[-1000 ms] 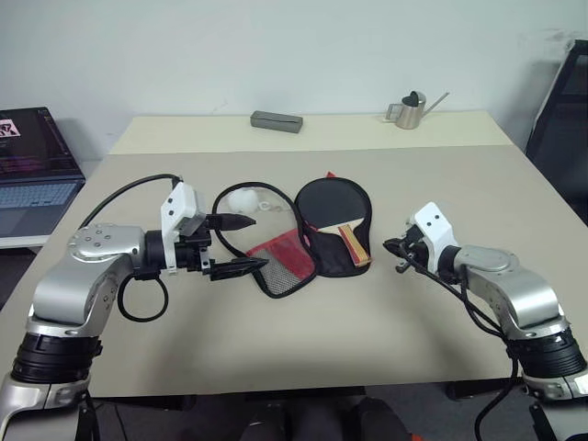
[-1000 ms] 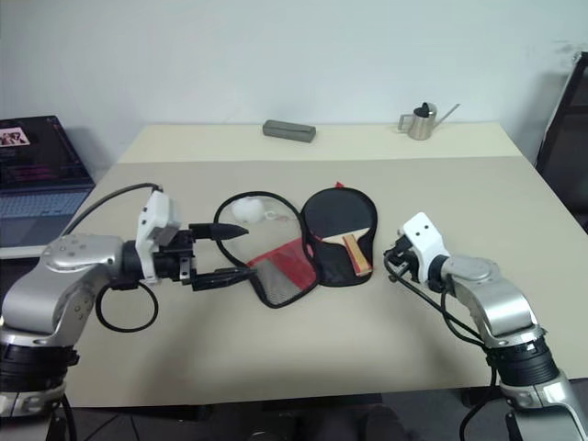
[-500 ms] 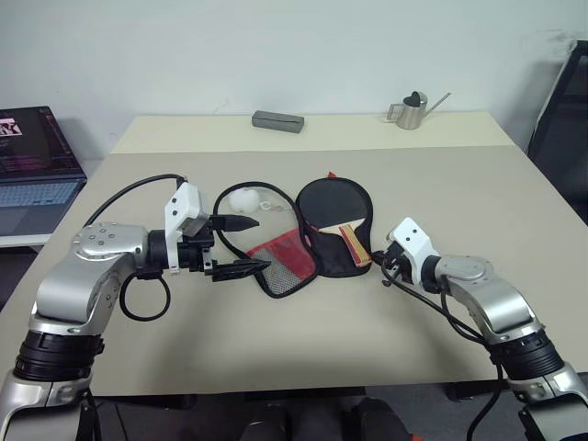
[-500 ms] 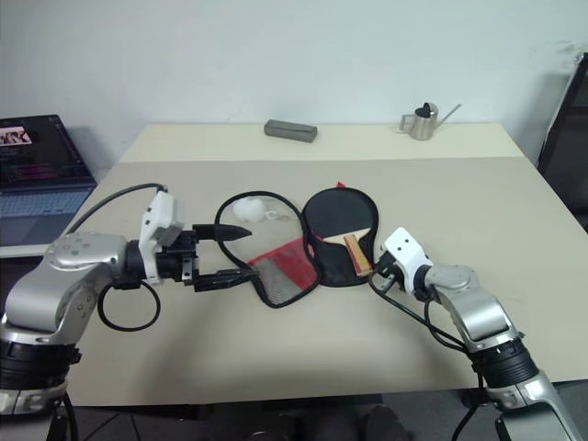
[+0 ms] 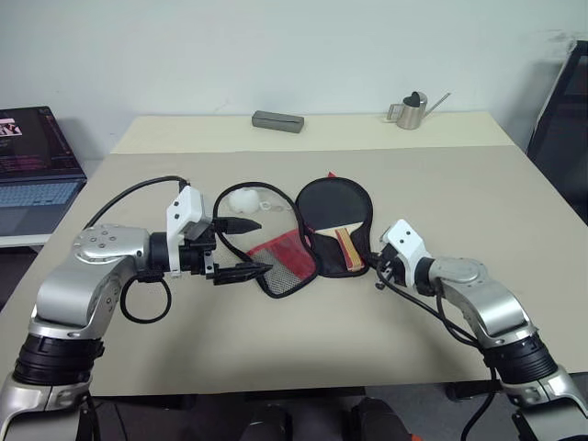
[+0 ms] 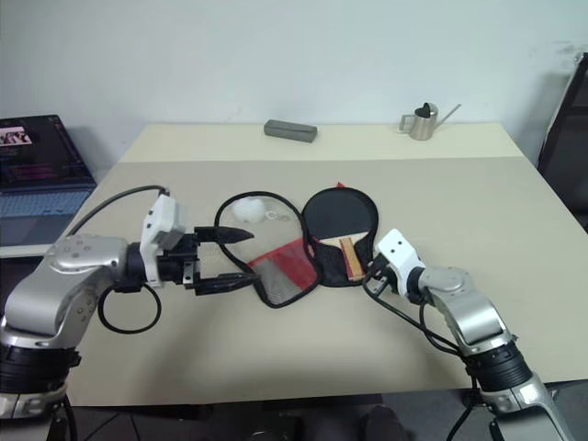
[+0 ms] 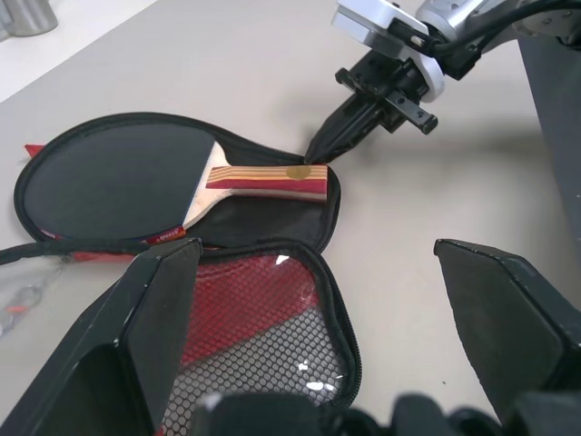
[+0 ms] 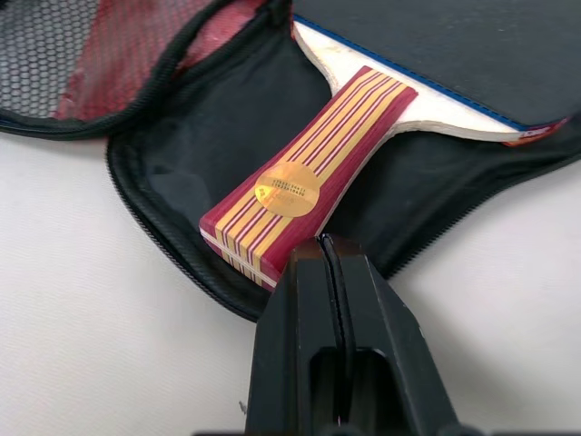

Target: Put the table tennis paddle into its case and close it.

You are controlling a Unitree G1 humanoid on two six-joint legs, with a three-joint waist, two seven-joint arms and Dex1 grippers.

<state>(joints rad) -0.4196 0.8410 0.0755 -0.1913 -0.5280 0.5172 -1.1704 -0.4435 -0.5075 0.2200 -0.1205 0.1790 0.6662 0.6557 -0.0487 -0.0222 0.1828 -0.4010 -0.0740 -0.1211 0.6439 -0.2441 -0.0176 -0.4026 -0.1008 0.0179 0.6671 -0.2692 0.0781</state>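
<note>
Paddle lies in the open case mid-bench.

The table tennis paddle (image 7: 136, 177) rests on the case's (image 5: 312, 253) black half, the mesh flap folded open toward the left end effector (image 5: 246, 246), whose fingers are spread wide just beside the flap. The right end effector (image 8: 331, 272), clenched on nothing, has its tip at the handle's end by the case rim. Bare beige bench (image 5: 276, 340) lies near; a grey box (image 5: 277, 121), a metal watering can (image 5: 409, 111) and a laptop (image 5: 32, 170) sit well apart.
</note>
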